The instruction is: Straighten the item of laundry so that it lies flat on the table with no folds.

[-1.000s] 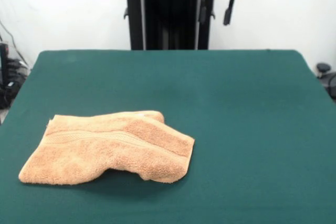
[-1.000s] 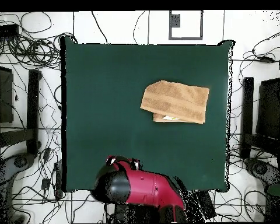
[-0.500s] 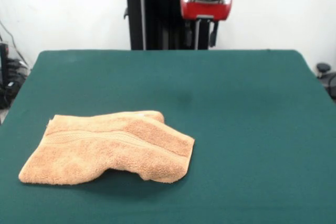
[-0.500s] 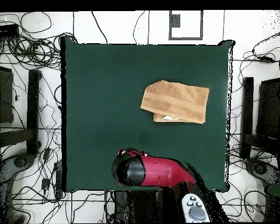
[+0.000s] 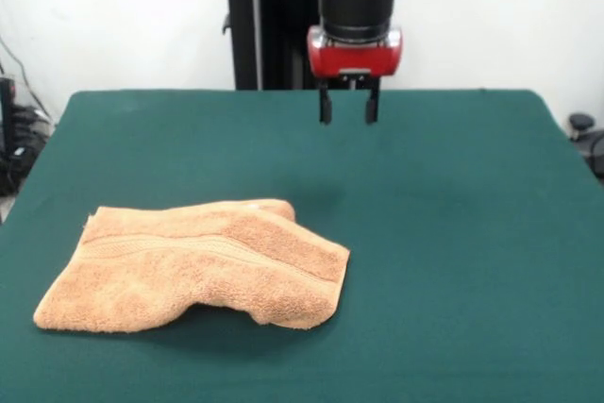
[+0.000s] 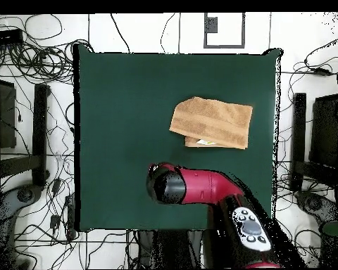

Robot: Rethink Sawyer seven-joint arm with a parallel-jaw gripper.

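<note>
Green table (image 5: pixel 453 233): my gripper (image 5: pixel 346 112) hangs with fingers parted, seen only from the front; overhead, the arm hides it, folded towel (image 6: pixel 212 123) well beyond.

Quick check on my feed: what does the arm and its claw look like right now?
The arm is glossy red with a black cylindrical wrist and a red collar below it. The claw has two short, thin black fingers. A grey button panel sits on the arm nearer the base.

Folded towel (image 6: pixel 211 123) on table (image 6: pixel 122 105)
</note>
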